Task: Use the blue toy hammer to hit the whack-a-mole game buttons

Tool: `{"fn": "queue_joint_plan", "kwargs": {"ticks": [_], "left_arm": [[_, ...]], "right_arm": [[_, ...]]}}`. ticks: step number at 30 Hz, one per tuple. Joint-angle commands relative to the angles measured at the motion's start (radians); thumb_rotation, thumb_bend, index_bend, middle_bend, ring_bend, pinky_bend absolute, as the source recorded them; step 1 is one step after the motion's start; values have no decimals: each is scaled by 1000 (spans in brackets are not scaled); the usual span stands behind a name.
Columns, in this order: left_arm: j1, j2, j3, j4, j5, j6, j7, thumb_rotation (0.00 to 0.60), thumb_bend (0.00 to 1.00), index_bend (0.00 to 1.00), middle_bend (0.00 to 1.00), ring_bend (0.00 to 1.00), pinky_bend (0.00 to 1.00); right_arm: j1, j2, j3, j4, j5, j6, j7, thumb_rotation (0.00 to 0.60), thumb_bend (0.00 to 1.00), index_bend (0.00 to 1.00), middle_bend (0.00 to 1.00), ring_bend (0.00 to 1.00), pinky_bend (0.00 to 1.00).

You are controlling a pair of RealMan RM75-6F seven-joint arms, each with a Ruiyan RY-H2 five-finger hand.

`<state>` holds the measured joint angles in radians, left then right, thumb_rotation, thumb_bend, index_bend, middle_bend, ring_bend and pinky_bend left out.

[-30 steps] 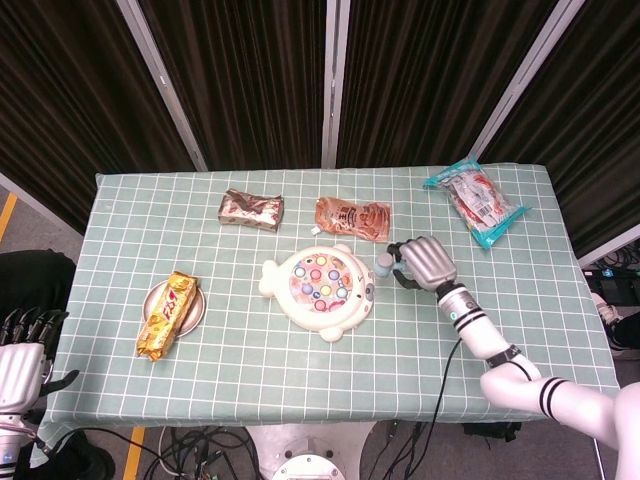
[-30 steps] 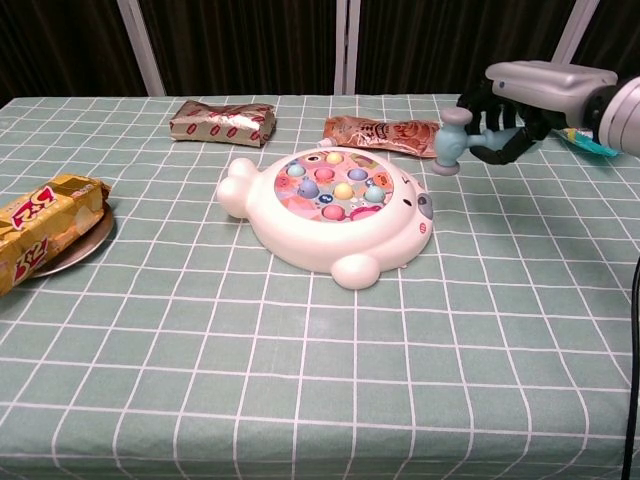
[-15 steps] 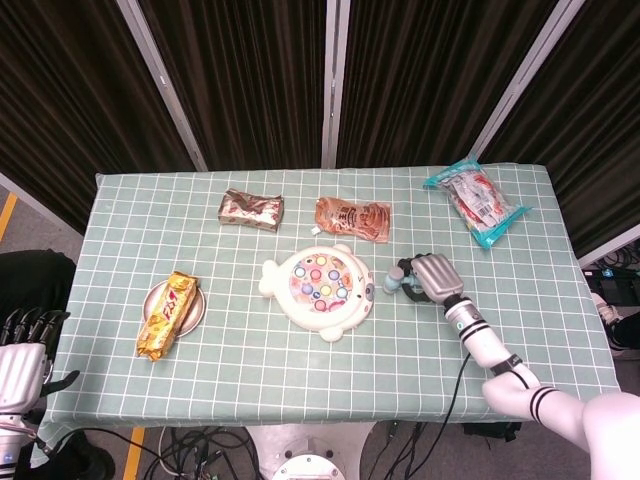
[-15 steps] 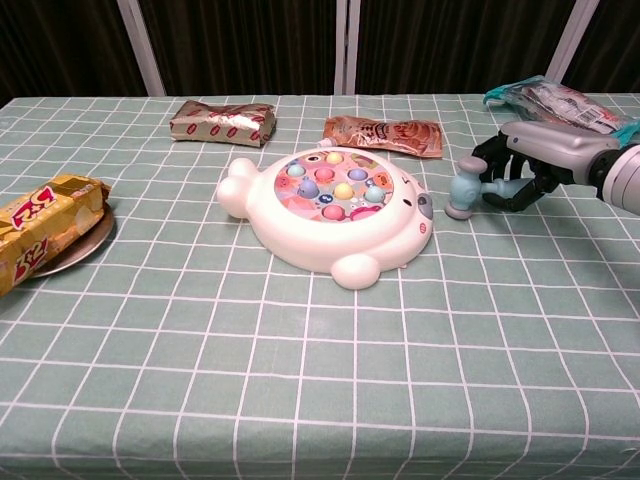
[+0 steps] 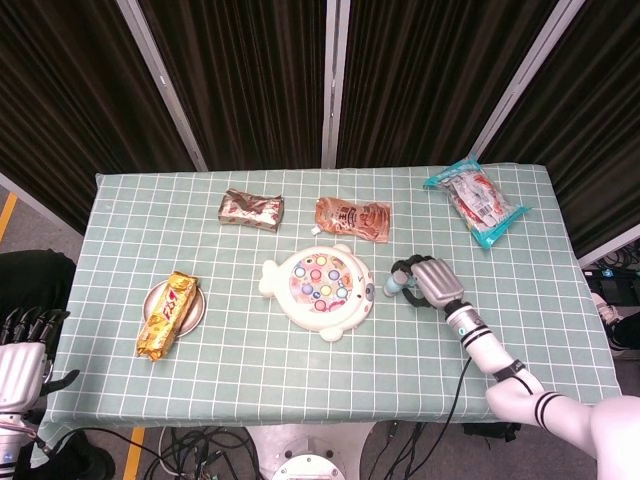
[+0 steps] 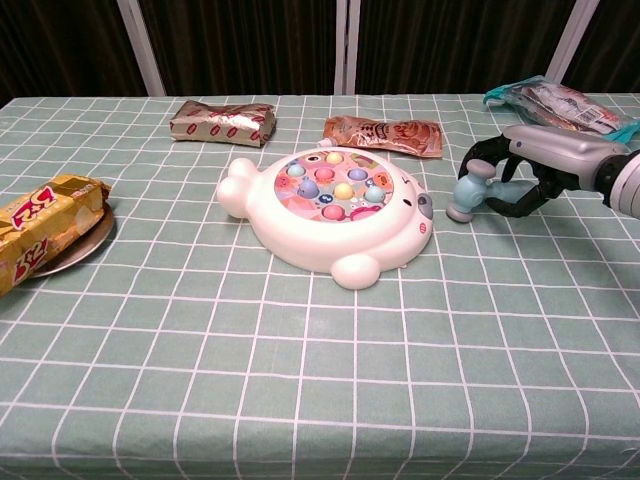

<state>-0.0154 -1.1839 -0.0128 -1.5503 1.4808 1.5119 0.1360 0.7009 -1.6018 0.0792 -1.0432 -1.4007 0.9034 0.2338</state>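
Note:
The white fish-shaped whack-a-mole game (image 5: 318,283) (image 6: 330,215) lies mid-table, its coloured buttons facing up. Just right of it, my right hand (image 5: 432,282) (image 6: 545,165) grips the handle of the blue toy hammer (image 5: 390,289) (image 6: 468,195). The hammer's head sits low, at or just above the tablecloth, a short gap from the game's right edge. Its handle is mostly visible between the fingers. My left hand (image 5: 20,358) hangs off the table's near left corner with its fingers apart, holding nothing.
A brown snack pouch (image 5: 251,208) and an orange pouch (image 5: 352,217) lie behind the game. A blue-edged packet (image 5: 475,203) sits at the far right. On the left, a yellow snack bar (image 5: 167,313) rests across a metal plate (image 5: 193,308).
My right hand has come down with the hammer from a raised position beside the game to table level and shifted slightly nearer. The left hand has not moved.

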Motion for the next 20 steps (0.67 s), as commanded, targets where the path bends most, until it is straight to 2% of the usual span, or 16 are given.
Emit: {"fn": "queue_joint_plan", "kwargs": {"ticks": [1,3,5,11,16,20], "left_arm": [[1,1,0,-1,0,1,0,600,30,184,156,69,18],[2,2,-1,-1,-1,3,-1,600,30,183,156,69,18],[2,2,-2,-1,-1,4,-2,600,30,183,156,69,18],[-5,-4,-9,1,6,8,3,600,30,184,156,69,18],[-8,-17,-20,7,18,31,14,600,30,180,156,69,18],[-10,-23,-24,4,26,42,26,600,30,178,156,69,18]], "right_arm": [[-9,17,4,-24,0,12,-6,600,350,224,331,164,237],[-22,38,7,-54,-4,40,-14,600,350,155,283,115,189],[-47,79,10,-101,-8,88,-34,600,350,129,258,92,162],[-181,253,10,-314,9,284,-166,600,354,118,229,73,137],[-327,373,-27,-477,-15,481,-238,600,356,118,218,73,135],[-419,420,-63,-541,-52,589,-228,600,361,118,210,73,128]]}}
